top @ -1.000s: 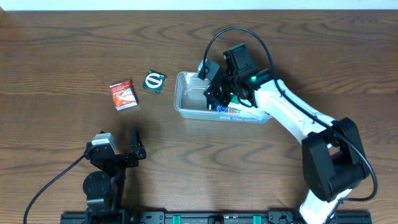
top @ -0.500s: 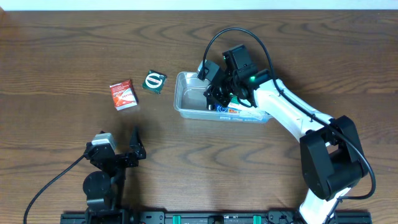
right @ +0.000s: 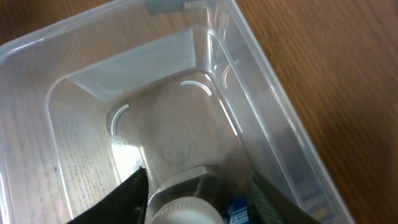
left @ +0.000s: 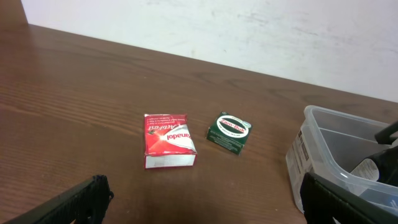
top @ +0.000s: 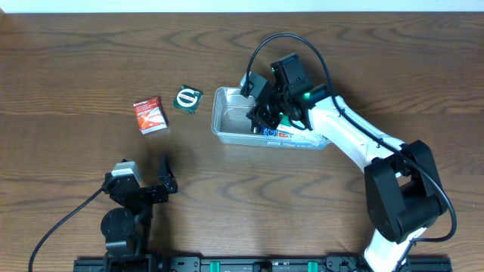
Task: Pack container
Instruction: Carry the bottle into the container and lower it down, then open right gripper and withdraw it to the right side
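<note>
The clear container sits right of the table's middle; its near end shows in the left wrist view. My right gripper reaches down inside it. In the right wrist view its jaws stand open on either side of a white-capped bottle, the right finger apart from it, with a blue packet in the gap. A red packet and a green packet lie on the table left of the container. My left gripper hovers open and empty near the front edge.
More packed items with blue and orange print lie along the container's near wall. A black cable loops above the right arm. The container's clear wall surrounds the right fingers closely. Bare wood lies between the left gripper and the packets.
The right gripper's jaws have parted a little inside the container. Both arms otherwise stay where they were, and the packets have not moved.
</note>
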You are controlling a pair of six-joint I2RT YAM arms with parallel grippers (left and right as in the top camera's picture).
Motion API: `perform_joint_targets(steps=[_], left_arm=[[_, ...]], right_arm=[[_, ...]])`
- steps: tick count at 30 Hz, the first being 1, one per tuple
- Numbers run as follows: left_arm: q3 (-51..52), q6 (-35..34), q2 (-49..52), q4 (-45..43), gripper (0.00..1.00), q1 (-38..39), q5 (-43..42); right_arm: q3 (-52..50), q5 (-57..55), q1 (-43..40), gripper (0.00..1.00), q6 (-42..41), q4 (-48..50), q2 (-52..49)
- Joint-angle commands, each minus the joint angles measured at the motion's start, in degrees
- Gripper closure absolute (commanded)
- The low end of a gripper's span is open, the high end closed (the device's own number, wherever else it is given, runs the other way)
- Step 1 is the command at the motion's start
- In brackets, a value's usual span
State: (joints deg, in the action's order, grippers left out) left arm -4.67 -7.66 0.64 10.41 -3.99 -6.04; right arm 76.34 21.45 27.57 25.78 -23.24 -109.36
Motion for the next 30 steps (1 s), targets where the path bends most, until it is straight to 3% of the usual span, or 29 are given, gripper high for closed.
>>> perform_joint_targets(steps=[1, 11, 16, 24, 30], left_arm=[[0.83, 0.15, -0.04, 1.97, 0.02, -0.22, -0.63], [0.83, 0.15, -0.04, 1.97, 0.02, -0.22, -0.63], [0.83, 0.15, -0.04, 1.97, 0.02, -0.22, -0.63], [0.83, 0.15, -0.04, 1.97, 0.02, -0.22, -0.63], [0.83, 0.17, -0.04, 1.97, 0.02, -0.24, -0.61]], right_arm=[[0.13, 2.21, 0.61, 0.43, -0.04, 0.5, 0.96], [0.61, 3.21, 0.5, 0.21, -4.15, 1.86, 12.9], [0.61, -2.69, -1.55, 0.01, -8.74, 1.73, 22.77], [0.61, -19.37, -16.61, 0.01, -27.85, 0.76, 32.61], [0.59, -20.41, -30.75, 0.01, -38.53, -5.22, 32.41]])
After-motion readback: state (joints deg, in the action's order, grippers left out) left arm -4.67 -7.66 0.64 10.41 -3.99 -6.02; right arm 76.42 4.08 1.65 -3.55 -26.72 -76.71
